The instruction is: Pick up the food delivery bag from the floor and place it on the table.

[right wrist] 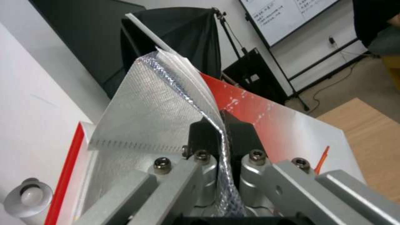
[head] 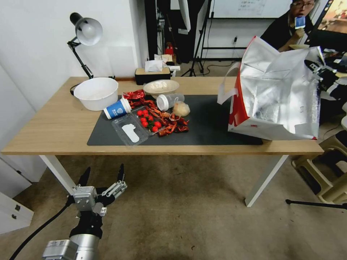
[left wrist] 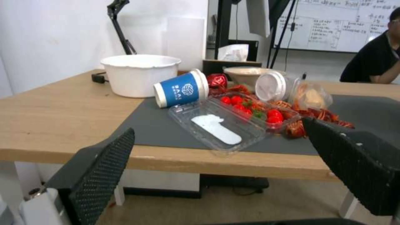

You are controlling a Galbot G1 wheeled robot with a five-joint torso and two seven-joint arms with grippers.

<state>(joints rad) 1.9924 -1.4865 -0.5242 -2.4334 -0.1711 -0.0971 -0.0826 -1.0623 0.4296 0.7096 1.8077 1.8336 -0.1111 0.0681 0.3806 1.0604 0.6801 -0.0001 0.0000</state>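
Placing step: right hand point(right wrist: 220, 132) clenched on bag point(head: 278, 94) rim, bag on desk point(head: 54, 122) at 2 o'clock; next needs release. Left hand point(head: 103, 177) released, idle.

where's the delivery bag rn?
In the head view, the boxy white-and-red foil-lined delivery bag sits at the right end of the light-wood table, its rim clamped in the right gripper jaws.

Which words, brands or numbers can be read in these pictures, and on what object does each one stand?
Nothing can be read with certainty.
Blue paper cup: a white cube logo with short print to the left of it, too blurred to quote.
Whiteboard: rows of handwriting, too small to read.
Food delivery bag, pinched at its rim by the right tool: a small red mark low on its white side, unreadable.
Clear plastic lid: a white label, blank as far as visible.
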